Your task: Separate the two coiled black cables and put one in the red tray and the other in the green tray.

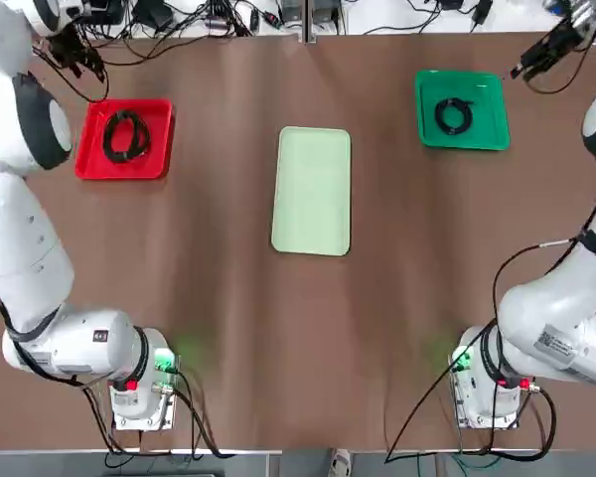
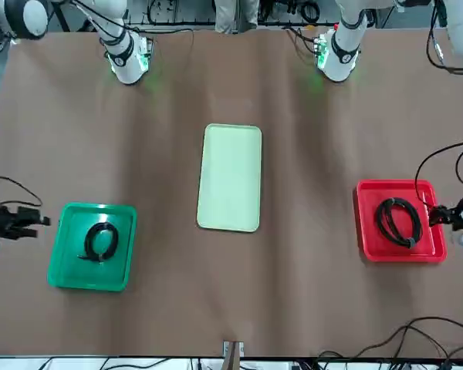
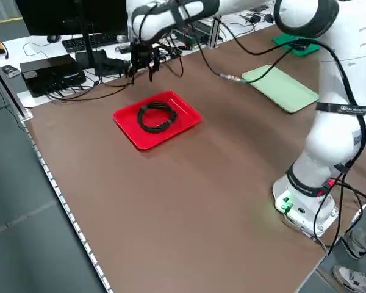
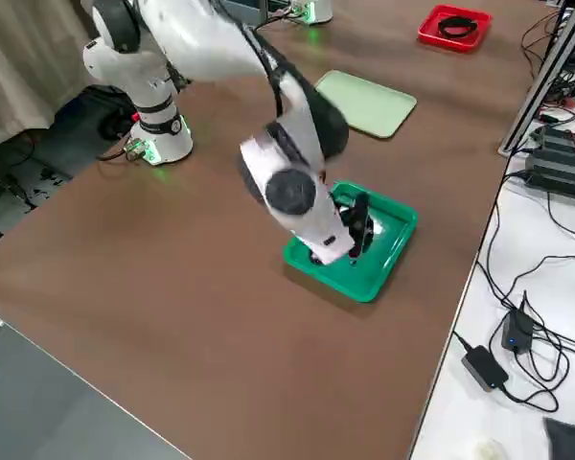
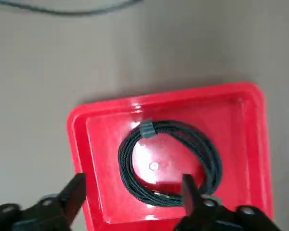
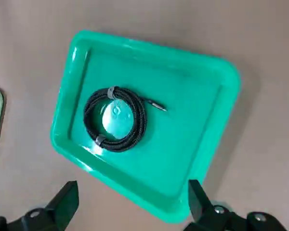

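Red tray: one coiled cable inside | green tray: other cable inside | left claw, right claw: wide, empty, above trays | sorting seemingly complete

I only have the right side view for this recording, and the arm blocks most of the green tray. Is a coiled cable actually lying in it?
Observer: Yes. In the right wrist view one coiled black cable lies flat inside the green tray.
Operator: Is the right gripper holding anything?
Observer: No. The right gripper is open and empty, above the tray's edge.
Operator: And the red tray?
Observer: The other cable lies in the red tray, with the left gripper open above it.
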Robot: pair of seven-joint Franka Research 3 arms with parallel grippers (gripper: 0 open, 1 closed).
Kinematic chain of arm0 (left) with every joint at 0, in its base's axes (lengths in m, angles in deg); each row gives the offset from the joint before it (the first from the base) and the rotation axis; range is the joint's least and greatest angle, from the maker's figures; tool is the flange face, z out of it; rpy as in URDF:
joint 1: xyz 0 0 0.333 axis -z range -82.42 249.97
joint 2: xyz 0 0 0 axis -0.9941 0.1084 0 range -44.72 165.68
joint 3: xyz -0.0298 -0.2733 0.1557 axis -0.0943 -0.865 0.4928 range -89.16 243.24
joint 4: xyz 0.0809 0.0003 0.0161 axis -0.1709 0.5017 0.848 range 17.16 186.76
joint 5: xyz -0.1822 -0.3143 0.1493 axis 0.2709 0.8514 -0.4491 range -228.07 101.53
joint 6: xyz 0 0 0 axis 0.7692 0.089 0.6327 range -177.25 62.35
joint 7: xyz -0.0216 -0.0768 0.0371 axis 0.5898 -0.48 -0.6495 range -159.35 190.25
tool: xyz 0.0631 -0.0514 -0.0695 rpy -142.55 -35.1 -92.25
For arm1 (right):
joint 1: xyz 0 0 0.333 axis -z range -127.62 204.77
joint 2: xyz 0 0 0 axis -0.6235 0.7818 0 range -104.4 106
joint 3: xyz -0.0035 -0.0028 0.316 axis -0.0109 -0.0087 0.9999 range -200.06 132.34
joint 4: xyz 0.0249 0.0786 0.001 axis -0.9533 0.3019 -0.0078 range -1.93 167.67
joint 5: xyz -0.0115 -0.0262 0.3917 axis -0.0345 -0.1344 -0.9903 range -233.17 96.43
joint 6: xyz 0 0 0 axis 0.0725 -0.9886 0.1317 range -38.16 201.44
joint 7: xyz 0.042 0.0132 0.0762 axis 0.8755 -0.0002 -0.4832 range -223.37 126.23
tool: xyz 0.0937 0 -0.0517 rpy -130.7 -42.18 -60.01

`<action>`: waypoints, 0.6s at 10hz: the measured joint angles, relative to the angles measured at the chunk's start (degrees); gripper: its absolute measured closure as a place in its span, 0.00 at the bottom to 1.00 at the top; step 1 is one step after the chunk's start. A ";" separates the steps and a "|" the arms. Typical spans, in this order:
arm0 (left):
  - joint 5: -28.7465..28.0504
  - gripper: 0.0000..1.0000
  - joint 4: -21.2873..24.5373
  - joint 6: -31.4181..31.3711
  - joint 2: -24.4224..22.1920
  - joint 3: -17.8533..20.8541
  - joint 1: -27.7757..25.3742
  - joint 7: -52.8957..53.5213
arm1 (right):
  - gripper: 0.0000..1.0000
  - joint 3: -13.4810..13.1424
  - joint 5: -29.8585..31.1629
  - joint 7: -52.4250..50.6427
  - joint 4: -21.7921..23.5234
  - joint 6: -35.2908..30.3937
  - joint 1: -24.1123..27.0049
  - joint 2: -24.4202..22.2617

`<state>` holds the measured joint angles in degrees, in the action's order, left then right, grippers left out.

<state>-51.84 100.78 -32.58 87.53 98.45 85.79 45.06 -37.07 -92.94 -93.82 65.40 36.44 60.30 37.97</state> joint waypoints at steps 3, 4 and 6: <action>-0.45 0.00 -0.22 7.34 -9.61 -5.79 0.70 -13.06 | 0.00 0.32 7.31 19.04 -0.22 -6.02 -3.67 -12.64; -2.99 0.00 -0.32 10.03 -12.58 -7.91 0.77 -16.44 | 0.00 0.43 10.65 26.31 -0.16 -7.08 -6.70 -15.96; -10.55 0.00 -0.46 16.20 -19.20 -14.20 0.75 -24.85 | 0.00 0.57 13.45 38.72 0.04 -8.00 -12.17 -20.79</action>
<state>-62.39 100.32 -16.37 68.33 84.25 86.53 20.22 -36.50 -79.48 -55.10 65.45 28.44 48.14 17.18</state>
